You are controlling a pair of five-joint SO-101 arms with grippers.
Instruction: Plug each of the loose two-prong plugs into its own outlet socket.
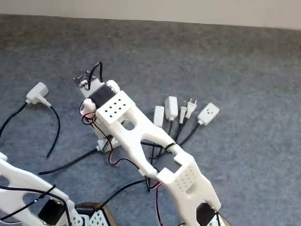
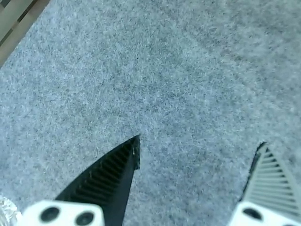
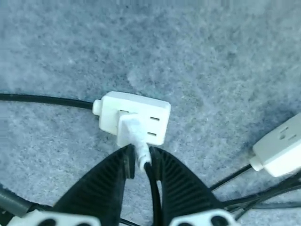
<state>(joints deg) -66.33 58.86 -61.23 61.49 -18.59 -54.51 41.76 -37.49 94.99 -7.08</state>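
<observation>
so the right gripper (image 3: 141, 157) has its jaws pinched narrow on the white two-prong plug (image 3: 130, 129), which sits against the face of a white outlet block (image 3: 157, 113) on a black cord (image 3: 42, 99). A second outlet block (image 3: 277, 148) lies near it. The left gripper (image 2: 200, 143) hangs with jaws wide apart over bare grey carpet (image 2: 164, 70), loads of room there, with a wooden edge (image 2: 14, 23) bordering the carpet further out

Sockets and plugs on the carpet (image 1: 235, 61).
One plug (image 3: 132, 132) sits against a socket (image 3: 157, 113) before the right hand (image 3: 139, 157); a second socket (image 3: 277, 148) lies nearby.
</observation>
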